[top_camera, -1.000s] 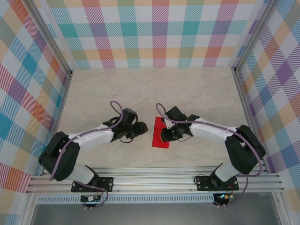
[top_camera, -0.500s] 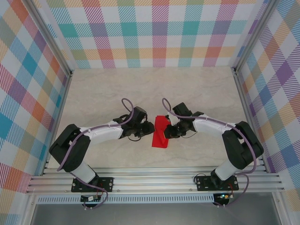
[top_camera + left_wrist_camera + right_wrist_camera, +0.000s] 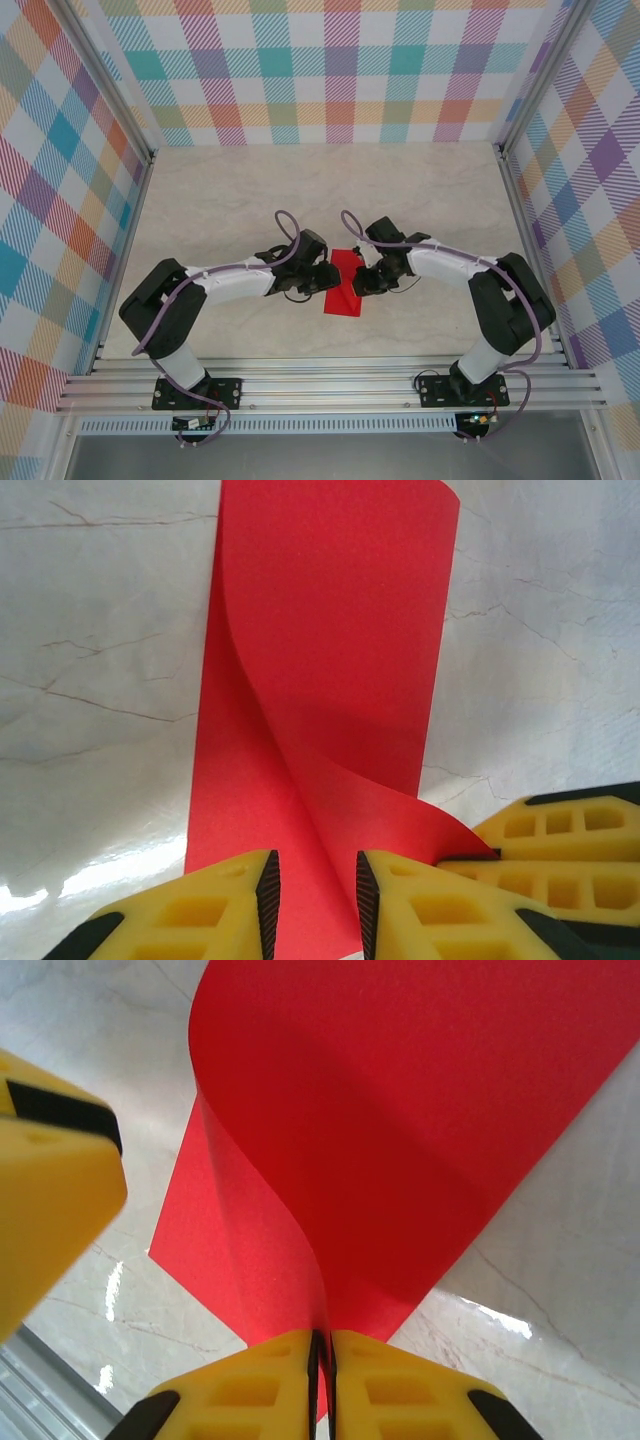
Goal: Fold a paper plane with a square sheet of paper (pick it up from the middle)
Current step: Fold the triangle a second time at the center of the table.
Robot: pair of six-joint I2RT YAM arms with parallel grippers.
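The red folded paper sheet (image 3: 341, 297) is found at the centre of the bench (image 3: 230, 200), long axis 12-to-6 o'clock, upper layer curled up. The right end effector (image 3: 322, 1345), at the sheet's 3 o'clock, is clamped on the lifted layer's edge. The left end effector (image 3: 313, 885), at 9 o'clock, is seen with jaws narrowly parted astride the flap; both arms are judged equally near.
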